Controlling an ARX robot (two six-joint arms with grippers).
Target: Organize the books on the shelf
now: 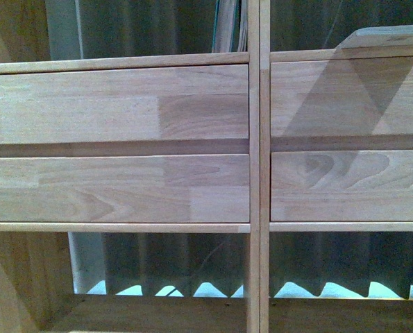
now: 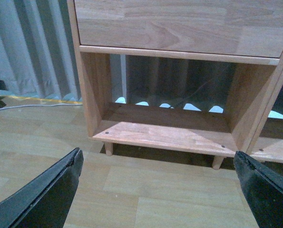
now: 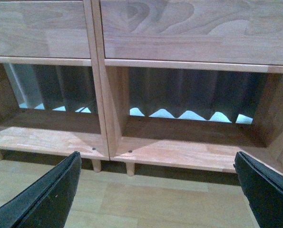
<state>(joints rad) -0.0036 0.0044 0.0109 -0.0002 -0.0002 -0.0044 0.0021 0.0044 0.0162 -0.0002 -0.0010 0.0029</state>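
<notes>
The light-wood shelf (image 1: 255,173) fills the front view, with four plain drawer fronts and open backless compartments above and below. A few thin books (image 1: 230,28) stand upright in the upper left compartment against the centre divider. A pale flat book (image 1: 386,36) lies tilted in the upper right compartment. Neither gripper shows in the front view. My left gripper (image 2: 158,183) is open and empty, low over the floor before a bottom compartment. My right gripper (image 3: 155,187) is open and empty, facing the two bottom compartments.
The shelf (image 2: 165,135) stands on short round legs (image 2: 109,148) over a light wood-plank floor (image 2: 146,190). A grey curtain (image 3: 193,90) hangs behind the backless compartments. A cable lies along the floor by the curtain (image 2: 32,99).
</notes>
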